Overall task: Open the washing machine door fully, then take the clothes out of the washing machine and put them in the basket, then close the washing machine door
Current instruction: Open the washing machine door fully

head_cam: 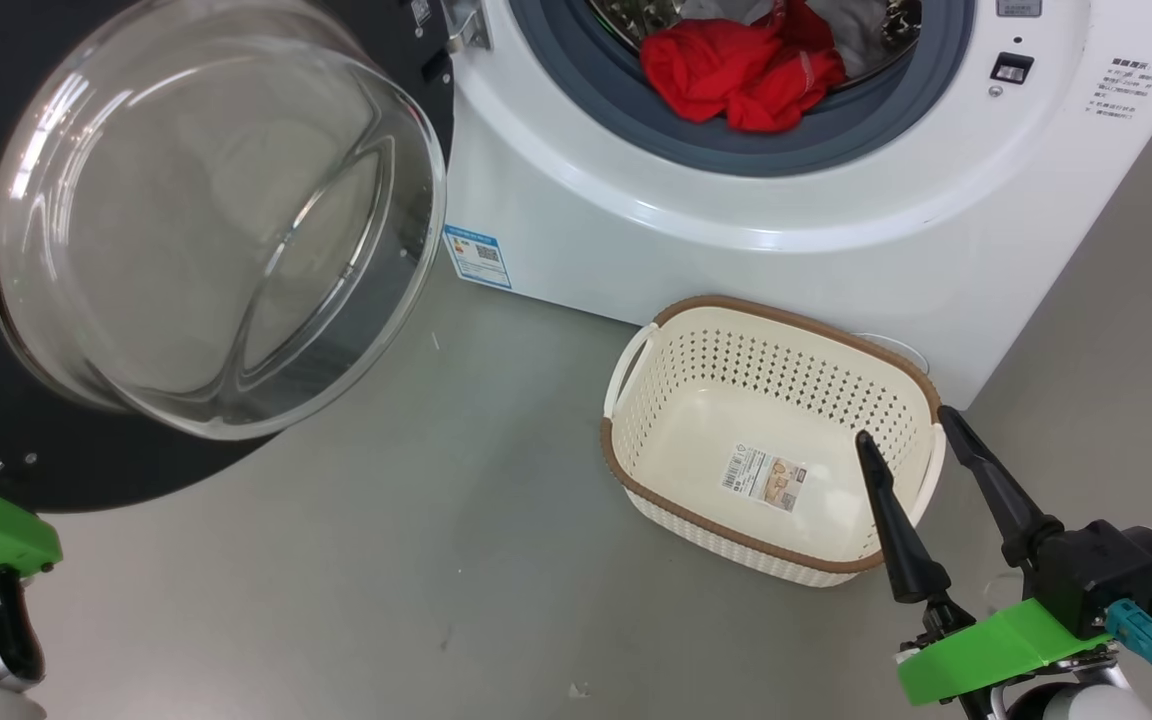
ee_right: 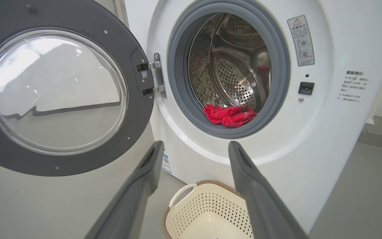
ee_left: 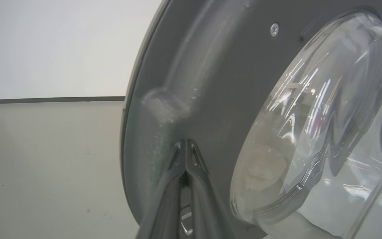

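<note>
The big white front-loading washing machine [head_cam: 736, 230] stands on a smooth grey floor [head_cam: 436, 560]. Its large round door with a wide black rim and bulging clear glass bowl [head_cam: 206, 220] is swung out to the left of the machine's opening, hanging on metal hinges [ee_right: 158, 79] at that opening's left edge, with the bowl facing away from the machine's front. A crumpled heap of bright red clothes [head_cam: 741, 75] lies at the bottom front of the machine's perforated steel drum [ee_right: 237, 76], spilling onto the lower lip of the grey rubber gasket [head_cam: 576, 70]; paler fabric shows behind it. The small cream perforated plastic basket with a brown woven-look rim [head_cam: 706, 365] sits on the floor just in front of the machine, below the opening, holding nothing but a sticker [head_cam: 764, 478] on its bottom. A small blue label [head_cam: 477, 255] marks the machine's lower left front corner.

The left hand [ee_left: 186, 146] is pinched closed with nothing between its dark fingers, its tips at the door's dark inner face beside the glass bowl; contact cannot be told. The right hand [head_cam: 904, 425] is spread wide and empty, hovering over the basket's right end, fingers pointing toward the machine.
</note>
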